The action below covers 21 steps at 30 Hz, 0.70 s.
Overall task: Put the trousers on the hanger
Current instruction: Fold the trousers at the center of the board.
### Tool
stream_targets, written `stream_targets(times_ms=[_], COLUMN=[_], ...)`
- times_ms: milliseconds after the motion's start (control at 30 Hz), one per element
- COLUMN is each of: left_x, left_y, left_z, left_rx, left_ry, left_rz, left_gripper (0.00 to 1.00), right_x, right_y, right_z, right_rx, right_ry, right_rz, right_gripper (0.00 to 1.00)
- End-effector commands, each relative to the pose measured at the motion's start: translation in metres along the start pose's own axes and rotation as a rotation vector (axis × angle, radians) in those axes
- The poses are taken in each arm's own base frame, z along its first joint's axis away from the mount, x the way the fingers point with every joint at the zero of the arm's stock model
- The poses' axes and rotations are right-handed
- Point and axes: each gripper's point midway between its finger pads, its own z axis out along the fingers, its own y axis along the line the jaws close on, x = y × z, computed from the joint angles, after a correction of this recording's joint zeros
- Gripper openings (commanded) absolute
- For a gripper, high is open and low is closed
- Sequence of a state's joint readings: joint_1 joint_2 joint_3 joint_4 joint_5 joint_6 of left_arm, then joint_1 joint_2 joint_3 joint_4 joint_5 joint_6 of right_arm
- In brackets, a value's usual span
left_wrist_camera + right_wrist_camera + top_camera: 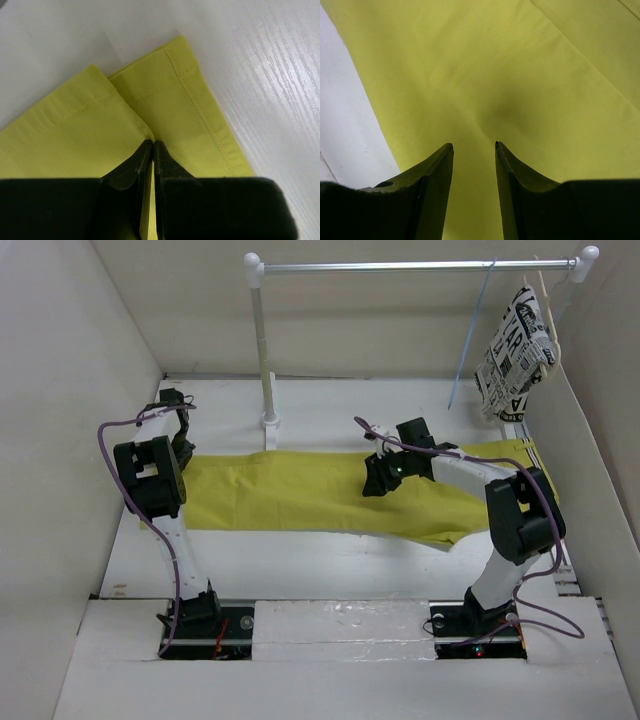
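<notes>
The yellow trousers [300, 490] lie flat across the white table, with the leg hems at the left and the waist at the right under my right arm. My left gripper [186, 452] is at the hem end. In the left wrist view it [152, 143] is shut on a fold of the trousers [165, 100] between the two stitched hems. My right gripper [375, 480] is over the middle of the cloth. In the right wrist view it [474, 145] is open and empty, just above the trousers [495, 65]. The thin light-blue hanger [472, 335] hangs from the rail at the back right.
A metal rail [400, 266] on a white post [264, 350] spans the back; the post's foot stands just behind the trousers. A newspaper-print cloth [515, 350] on a pale wooden hanger hangs at the rail's right end. White walls close in left and right.
</notes>
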<state>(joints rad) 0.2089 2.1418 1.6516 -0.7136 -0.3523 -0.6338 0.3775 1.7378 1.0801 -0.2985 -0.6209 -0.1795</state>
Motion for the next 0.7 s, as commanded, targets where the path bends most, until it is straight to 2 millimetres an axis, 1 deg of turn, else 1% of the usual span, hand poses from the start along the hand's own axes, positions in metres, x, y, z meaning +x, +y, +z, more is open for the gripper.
stream_targets(times_ms=[0, 67, 100, 167, 200, 267, 300, 333, 367, 433, 467, 567, 600, 633, 667], left_x=[-0.008, -0.010, -0.015, -0.015, -0.018, -0.022, -0.026, -0.029, -0.031, -0.040, -0.041, -0.049, -0.048, -0.053, -0.050], left_y=[0.012, 0.015, 0.016, 0.020, 0.022, 0.026, 0.028, 0.028, 0.029, 0.026, 0.024, 0.014, 0.009, 0.004, 0.002], left_z=[-0.024, -0.030, -0.039, -0.047, -0.056, -0.065, -0.074, -0.077, -0.081, -0.089, -0.090, -0.085, -0.073, -0.072, -0.065], left_rx=[-0.012, -0.011, 0.003, 0.015, 0.031, 0.041, 0.055, 0.057, 0.059, 0.076, 0.085, 0.091, 0.074, 0.077, 0.062], left_ry=[-0.027, -0.038, -0.056, -0.064, -0.079, -0.104, -0.123, -0.132, -0.139, -0.159, -0.157, -0.162, -0.145, -0.151, -0.133], left_rz=[-0.014, -0.018, -0.027, -0.025, -0.022, -0.023, -0.027, -0.028, -0.030, -0.047, -0.050, -0.058, -0.052, -0.055, -0.054], left_gripper=[0.00, 0.00, 0.00, 0.00, 0.00, 0.00, 0.00, 0.00, 0.00, 0.00, 0.00, 0.00, 0.00, 0.00, 0.00], right_x=[-0.028, -0.028, -0.028, -0.027, -0.027, -0.025, -0.026, -0.026, -0.027, -0.028, -0.026, -0.027, -0.027, -0.027, -0.026], right_y=[0.006, 0.005, 0.001, -0.001, -0.003, -0.007, -0.011, -0.009, -0.013, -0.014, -0.014, -0.014, -0.015, -0.015, -0.015], right_z=[-0.009, -0.008, -0.009, -0.009, -0.009, -0.009, -0.011, -0.010, -0.011, -0.011, -0.010, -0.010, -0.012, -0.012, -0.012], right_rx=[-0.001, -0.001, 0.011, 0.021, 0.030, 0.038, 0.044, 0.037, 0.041, 0.039, 0.038, 0.039, 0.045, 0.050, 0.054], right_ry=[-0.076, -0.076, -0.080, -0.079, -0.079, -0.079, -0.089, -0.092, -0.099, -0.101, -0.094, -0.092, -0.092, -0.092, -0.090], right_rz=[-0.060, -0.057, -0.051, -0.047, -0.045, -0.029, -0.017, -0.016, -0.008, -0.012, -0.006, -0.007, -0.011, -0.009, -0.006], right_gripper=[0.45, 0.45, 0.45, 0.45, 0.45, 0.45, 0.45, 0.45, 0.45, 0.45, 0.45, 0.45, 0.45, 0.45, 0.45])
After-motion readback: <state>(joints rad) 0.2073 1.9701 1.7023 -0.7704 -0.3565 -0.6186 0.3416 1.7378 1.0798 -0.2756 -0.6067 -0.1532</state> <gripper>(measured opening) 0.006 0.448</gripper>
